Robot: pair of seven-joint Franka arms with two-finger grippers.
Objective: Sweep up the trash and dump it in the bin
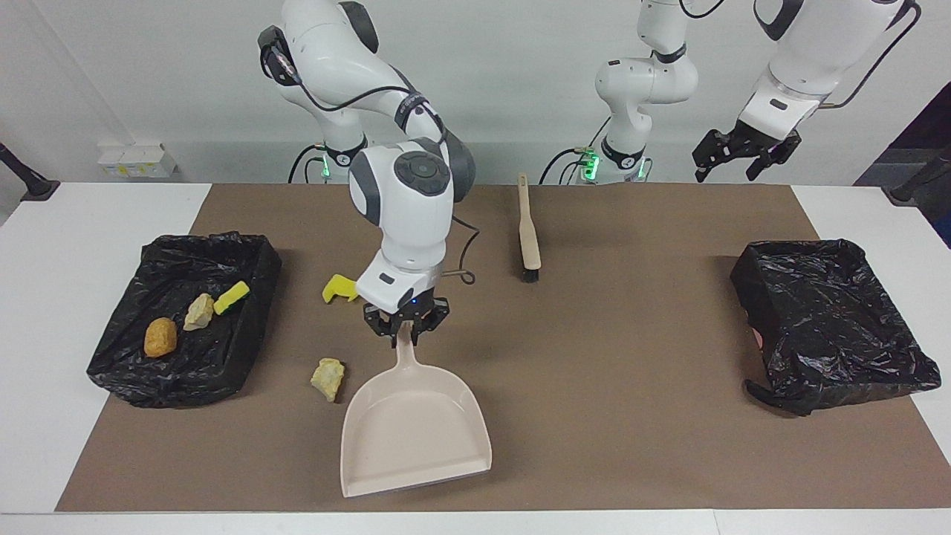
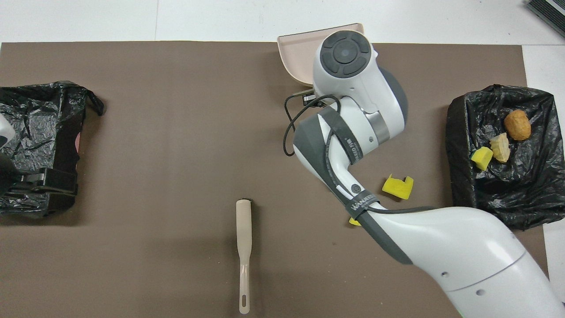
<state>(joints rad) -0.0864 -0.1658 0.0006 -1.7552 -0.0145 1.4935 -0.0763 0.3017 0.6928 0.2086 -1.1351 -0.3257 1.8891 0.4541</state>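
Overhead, right gripper (image 1: pixel 405 332) seemingly clamps dustpan (image 1: pixel 416 427) above brown mat (image 1: pixel 631 357); left gripper (image 1: pixel 743 152) spread.

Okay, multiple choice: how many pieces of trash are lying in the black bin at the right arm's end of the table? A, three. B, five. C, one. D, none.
A: the facing view shows an orange-brown lump, a pale beige lump and a yellow sponge piece lying inside the black bin.
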